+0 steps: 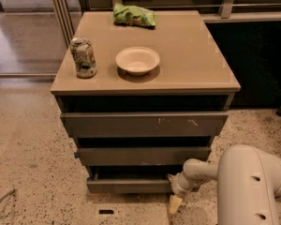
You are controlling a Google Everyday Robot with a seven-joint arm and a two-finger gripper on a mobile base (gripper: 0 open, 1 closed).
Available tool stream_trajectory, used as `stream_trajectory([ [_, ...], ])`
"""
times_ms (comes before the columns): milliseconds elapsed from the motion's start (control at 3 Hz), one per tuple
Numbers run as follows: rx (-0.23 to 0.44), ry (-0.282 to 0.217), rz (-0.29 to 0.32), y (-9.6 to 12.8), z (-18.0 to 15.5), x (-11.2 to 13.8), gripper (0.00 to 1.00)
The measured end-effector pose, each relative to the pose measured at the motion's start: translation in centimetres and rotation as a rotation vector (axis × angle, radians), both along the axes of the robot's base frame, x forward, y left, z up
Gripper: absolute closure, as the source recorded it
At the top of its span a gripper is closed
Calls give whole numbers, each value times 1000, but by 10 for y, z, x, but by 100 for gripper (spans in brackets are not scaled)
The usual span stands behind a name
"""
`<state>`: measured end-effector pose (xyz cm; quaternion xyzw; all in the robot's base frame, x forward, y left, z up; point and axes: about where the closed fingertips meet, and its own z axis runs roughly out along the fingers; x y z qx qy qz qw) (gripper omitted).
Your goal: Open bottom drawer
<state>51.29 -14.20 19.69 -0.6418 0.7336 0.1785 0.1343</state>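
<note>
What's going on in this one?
A robot arm reaches low beside a three-drawer cabinet, its gripper at the right end of the bottom drawer. That drawer looks pulled out a little. A can, a bowl and a green bag sit on the cabinet top.

The arm [247, 186] is off-white, smooth, rounded; bulky shell with small dark oval holes; slimmer wrist ending in a ringed collar; gripper [174, 203], pale yellow at its tip, at the bottom drawer's [126, 185] right end.
</note>
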Motion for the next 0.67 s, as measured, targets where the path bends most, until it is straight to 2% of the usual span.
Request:
stream_trajectory([
  [667,26,62,47,-3,20,-49,0],
])
